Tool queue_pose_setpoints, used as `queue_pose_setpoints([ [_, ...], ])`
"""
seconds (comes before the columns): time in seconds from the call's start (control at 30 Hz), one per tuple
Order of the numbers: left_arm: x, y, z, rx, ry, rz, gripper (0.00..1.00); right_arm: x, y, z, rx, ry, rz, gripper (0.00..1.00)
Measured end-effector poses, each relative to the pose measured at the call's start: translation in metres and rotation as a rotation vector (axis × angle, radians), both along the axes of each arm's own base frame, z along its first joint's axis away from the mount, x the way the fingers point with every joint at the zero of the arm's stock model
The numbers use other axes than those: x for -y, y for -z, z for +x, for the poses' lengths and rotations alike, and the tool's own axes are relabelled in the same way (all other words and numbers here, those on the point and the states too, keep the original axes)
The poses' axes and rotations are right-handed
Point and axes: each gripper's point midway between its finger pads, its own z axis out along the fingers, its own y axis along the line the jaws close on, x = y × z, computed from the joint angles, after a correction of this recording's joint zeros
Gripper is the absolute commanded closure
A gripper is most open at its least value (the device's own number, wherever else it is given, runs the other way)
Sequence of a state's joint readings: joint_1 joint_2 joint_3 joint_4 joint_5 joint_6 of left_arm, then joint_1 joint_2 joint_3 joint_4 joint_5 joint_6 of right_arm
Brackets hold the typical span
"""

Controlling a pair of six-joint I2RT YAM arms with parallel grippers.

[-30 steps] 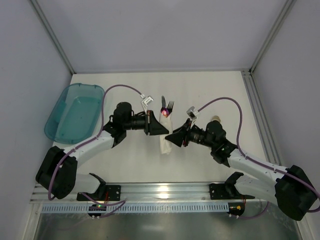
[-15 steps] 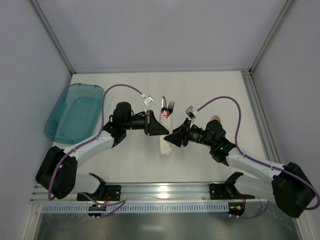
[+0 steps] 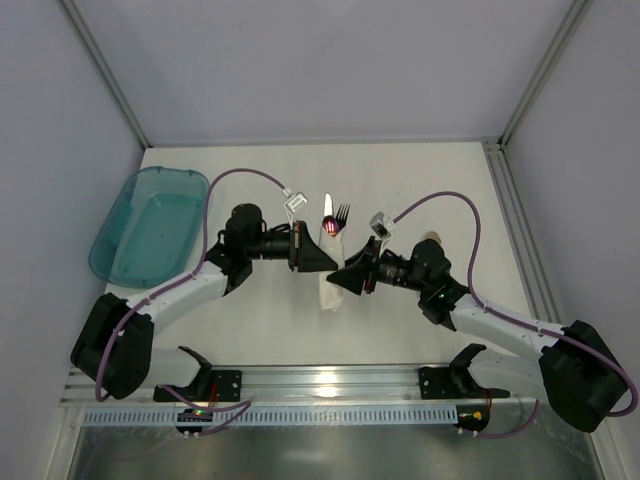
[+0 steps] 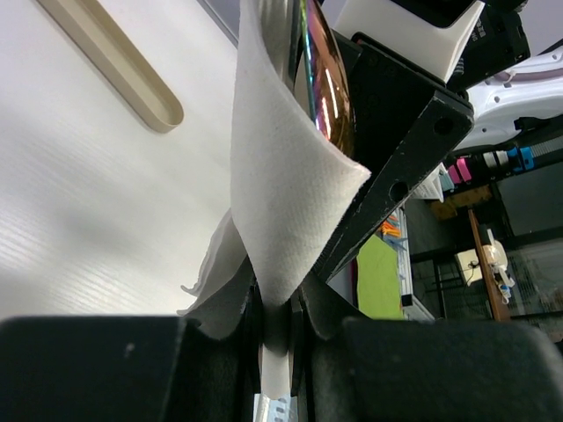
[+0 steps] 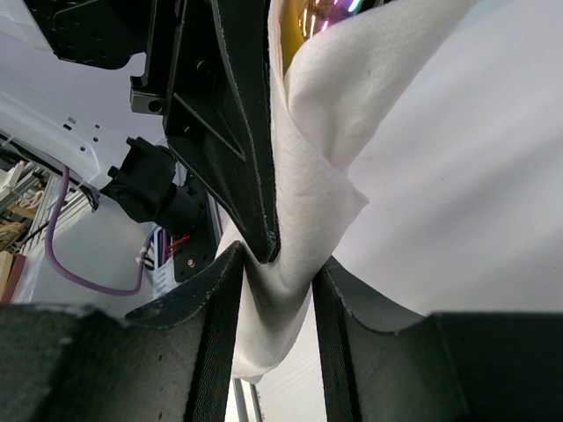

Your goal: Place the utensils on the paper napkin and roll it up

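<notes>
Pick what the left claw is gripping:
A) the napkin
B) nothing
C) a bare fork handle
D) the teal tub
A: in the left wrist view the left claw is pinched shut on a fold of the white napkin.
</notes>
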State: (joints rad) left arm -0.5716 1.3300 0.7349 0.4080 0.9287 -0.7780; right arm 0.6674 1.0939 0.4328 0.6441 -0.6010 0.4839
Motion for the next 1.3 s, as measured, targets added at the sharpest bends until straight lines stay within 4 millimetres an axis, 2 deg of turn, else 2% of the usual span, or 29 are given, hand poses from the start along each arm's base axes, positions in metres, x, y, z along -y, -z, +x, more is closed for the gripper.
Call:
queue_pose_setpoints([
  [0.37,0.000,-0.011,-0.008,0.038,0.046,-0.021,1.00,0.004,-0.008,-0.008,0.016,-0.018,0.045,0.94],
  [0.5,0.002,-0.019,-0.007,0.053,0.051,-0.030,0.99,0.006,-0.018,-0.010,0.049,-0.017,0.064,0.96],
  [0.53,0.002,-0.022,-0.007,0.057,0.054,-0.032,0.97,0.007,-0.020,-0.011,0.056,-0.017,0.067,0.96],
  [0.57,0.002,-0.024,-0.007,0.057,0.058,-0.033,0.88,0.007,-0.022,-0.011,0.062,-0.016,0.070,0.96],
  [0.63,0.003,-0.026,-0.007,0.057,0.062,-0.033,0.80,0.008,-0.026,-0.012,0.070,-0.016,0.074,0.96],
  [0.67,0.003,-0.028,-0.008,0.055,0.063,-0.031,0.70,0.009,-0.027,-0.013,0.073,-0.015,0.076,0.96],
  [0.83,0.003,-0.039,-0.006,0.064,0.044,-0.030,0.53,0.011,-0.026,-0.015,0.073,-0.016,0.063,0.96],
  [1.13,-0.003,-0.048,-0.006,0.090,-0.005,-0.013,0.37,0.010,-0.039,-0.015,0.083,-0.016,0.087,0.96],
  [1.3,-0.007,-0.051,-0.004,0.110,-0.053,-0.004,0.32,0.008,-0.058,-0.013,0.101,-0.019,0.121,0.96],
])
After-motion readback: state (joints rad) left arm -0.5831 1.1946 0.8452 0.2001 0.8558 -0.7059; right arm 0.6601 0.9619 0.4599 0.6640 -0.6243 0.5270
